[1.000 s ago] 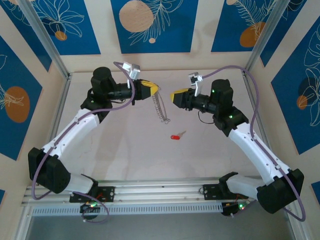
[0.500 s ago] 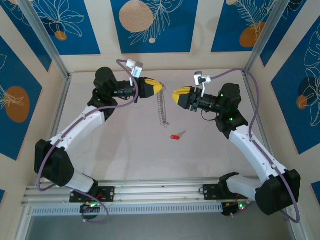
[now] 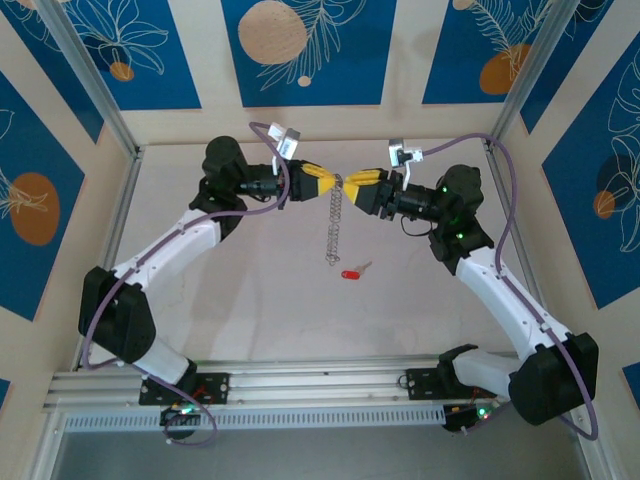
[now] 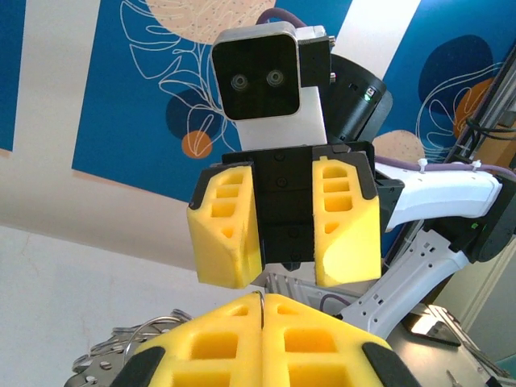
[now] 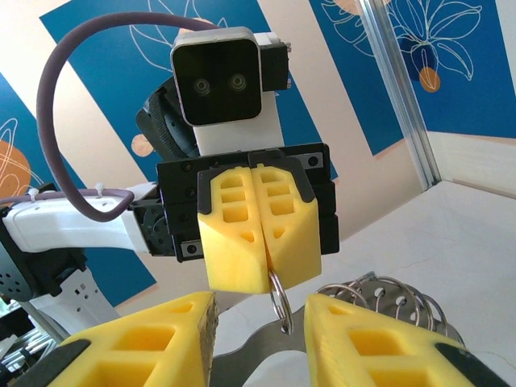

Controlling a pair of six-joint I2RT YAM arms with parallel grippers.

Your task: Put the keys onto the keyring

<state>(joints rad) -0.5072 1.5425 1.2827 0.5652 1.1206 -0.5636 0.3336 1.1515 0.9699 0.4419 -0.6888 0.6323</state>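
Note:
My left gripper (image 3: 331,186) is shut on the top steel ring (image 5: 276,292) of the keyring (image 3: 334,230). The rest hangs below it as a metal strip with several wire loops (image 5: 379,294), its lower end near the table. Tip to tip with it, my right gripper (image 3: 350,184) is open, its yellow fingers (image 5: 153,339) either side of that ring without touching it. In the left wrist view my left gripper (image 4: 263,310) pinches the ring's thin edge (image 4: 262,297), and the right gripper (image 4: 286,242) faces it with a gap between its pads. The red key (image 3: 351,274) lies on the table below.
Blue and beige patterned walls enclose the beige table (image 3: 250,300) on three sides. An aluminium rail (image 3: 300,385) carrying the arm bases runs along the near edge. Open tabletop lies in front of and beside the key.
The left arm moved inward until the two grippers' fingertips met at the back centre. The left gripper carried the hanging keyring to the right. The key stayed put.

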